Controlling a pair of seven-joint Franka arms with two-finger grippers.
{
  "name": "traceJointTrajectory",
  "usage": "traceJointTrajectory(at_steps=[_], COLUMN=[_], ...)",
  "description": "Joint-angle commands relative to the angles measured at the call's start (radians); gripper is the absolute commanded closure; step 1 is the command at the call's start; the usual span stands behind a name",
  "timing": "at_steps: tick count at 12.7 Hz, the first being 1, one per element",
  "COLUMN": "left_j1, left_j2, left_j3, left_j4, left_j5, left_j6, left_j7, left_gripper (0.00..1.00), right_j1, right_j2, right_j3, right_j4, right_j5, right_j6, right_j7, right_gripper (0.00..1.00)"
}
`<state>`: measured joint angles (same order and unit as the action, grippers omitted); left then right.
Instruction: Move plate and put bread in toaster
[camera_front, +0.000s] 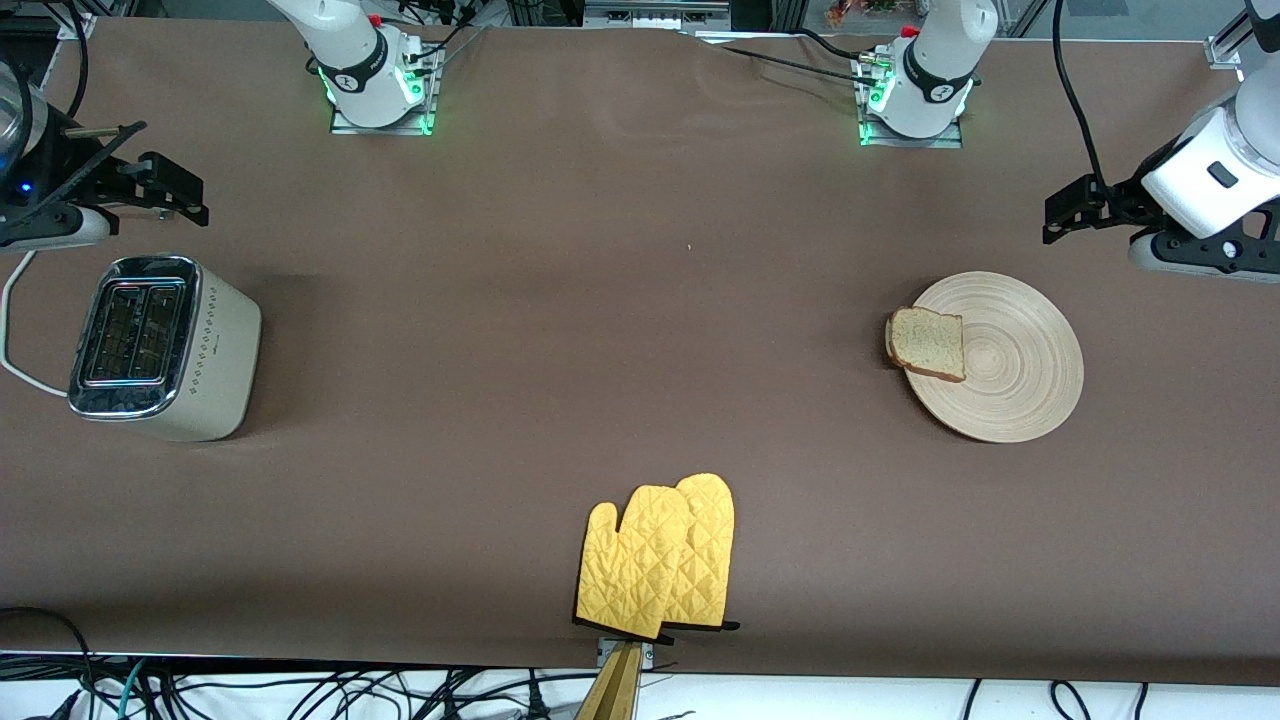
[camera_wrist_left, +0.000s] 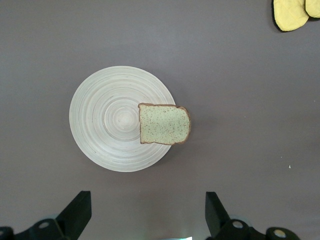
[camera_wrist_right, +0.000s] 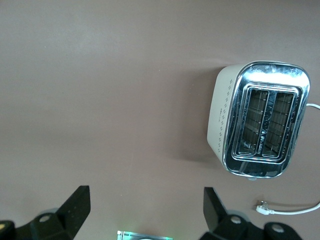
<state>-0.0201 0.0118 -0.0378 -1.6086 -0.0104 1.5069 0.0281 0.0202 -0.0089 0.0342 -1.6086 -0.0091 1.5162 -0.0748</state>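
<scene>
The round tan wooden plate (camera_front: 1010, 370) lies toward the left arm's end of the table. The bread (camera_front: 927, 343) rests on the plate's rim, overhanging it toward the table's middle. Both show in the left wrist view, plate (camera_wrist_left: 107, 120) and bread (camera_wrist_left: 165, 124). The cream toaster (camera_front: 210, 360) stands upright at the right arm's end, both slots empty, and it also shows in the right wrist view (camera_wrist_right: 222, 117). My left gripper (camera_front: 1062, 215) is open and empty over bare table beside the plate. My right gripper (camera_front: 178, 190) is open and empty over bare table beside the toaster.
A pair of yellow oven mitts (camera_front: 660, 560) lies at the table's front edge, near its middle; their tips show in the left wrist view (camera_wrist_left: 292, 12). The toaster's white cord (camera_front: 15, 340) loops round on the table and shows in the right wrist view (camera_wrist_right: 287, 207).
</scene>
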Motion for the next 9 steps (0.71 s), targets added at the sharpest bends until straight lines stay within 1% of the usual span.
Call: traceJointTrajectory(at_steps=[1, 5, 9], left_j1=[0.031, 0.058, 0.062], left_j2=[0.011, 0.014, 0.054], left_j3=[-0.008, -0.008, -0.008], left_j4=[0.015, 0.029, 0.062], left_j5=[0.020, 0.010, 0.004], left_j6=[0.004, 0.007, 0.006], left_j7=[-0.004, -0.008, -0.008], left_gripper=[0.00, 0.00, 0.00], right_j1=[0.000, 0.000, 0.000], right_j2=[0.012, 0.012, 0.012], right_j3=[0.006, 0.006, 0.006], right_j4=[0.030, 0.032, 0.032], right_j5=[-0.011, -0.006, -0.005], right_j6=[-0.008, -0.008, -0.004], right_j7=[0.010, 0.012, 0.012], right_gripper=[0.00, 0.00, 0.00])
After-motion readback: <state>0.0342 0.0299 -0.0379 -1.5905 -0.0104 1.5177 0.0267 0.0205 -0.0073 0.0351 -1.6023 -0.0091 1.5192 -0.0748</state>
